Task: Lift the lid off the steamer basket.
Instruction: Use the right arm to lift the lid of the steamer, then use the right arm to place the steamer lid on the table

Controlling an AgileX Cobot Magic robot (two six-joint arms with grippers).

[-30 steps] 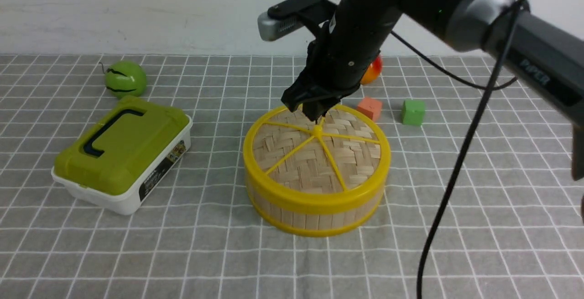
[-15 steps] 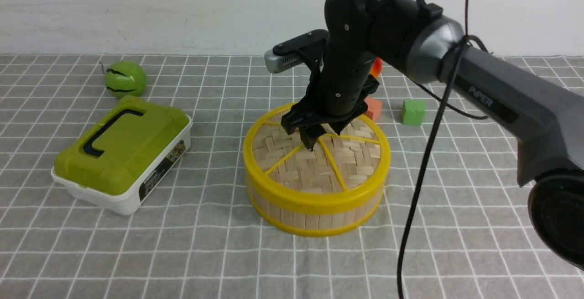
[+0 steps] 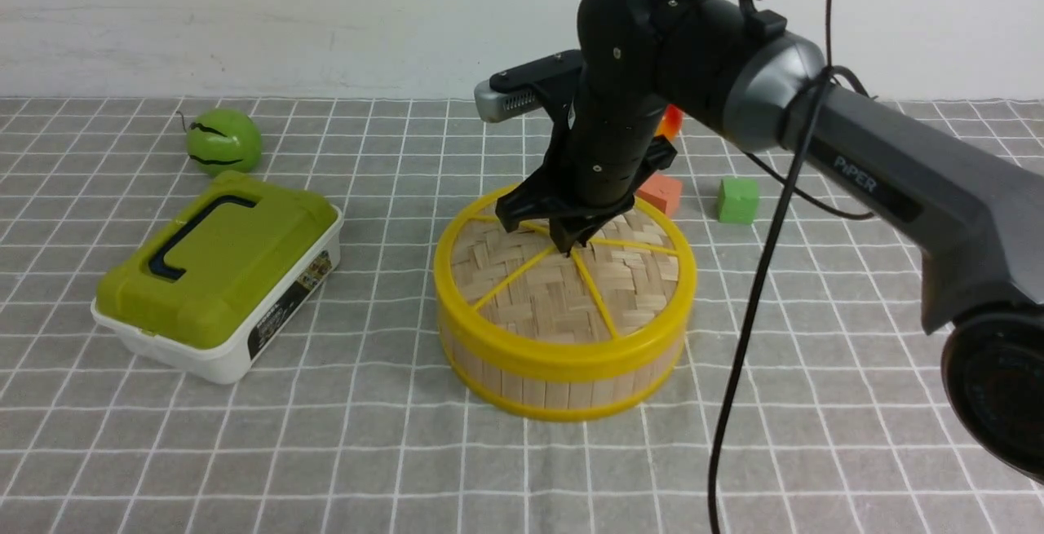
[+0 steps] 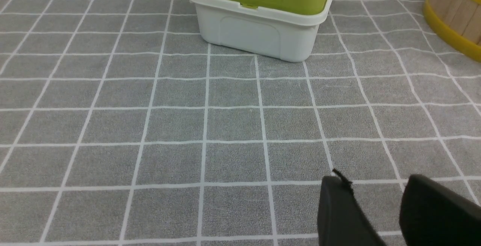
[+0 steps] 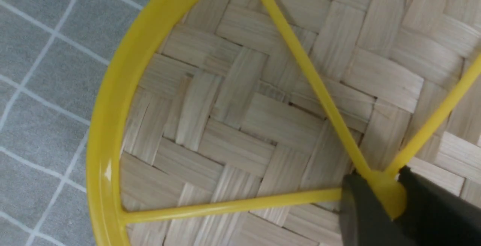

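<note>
- The lid (image 3: 555, 293) sits flat on top of the basket (image 3: 563, 375), in the middle of the cloth (image 3: 326, 452). Its yellow rim lines up with the basket's top rim all the way round, as far as you can see from the front.
- Your right gripper (image 3: 564, 247) comes straight down onto the centre of the lid. In the right wrist view the two dark fingers (image 5: 360, 208) are pinched on either side of the yellow knob (image 5: 387, 193) where the spokes meet, so you've got the lid clamped by its knob.
- The basket rests on the cloth, and its lower rim looks flush with it.
- Your left gripper (image 4: 375, 189) hangs low over bare cloth with its jaws apart and nothing between them. It's well apart from the basket, which only shows at the edge of the left wrist view.
- To the left of the basket is a white box (image 3: 220, 273) with an olive-green top, near it but not touching.
- Behind the box is a green ball (image 3: 224, 140).
- Behind the basket on the right are an orange cube (image 3: 662, 191) and a green cube (image 3: 739, 200), close together but apart.
</note>
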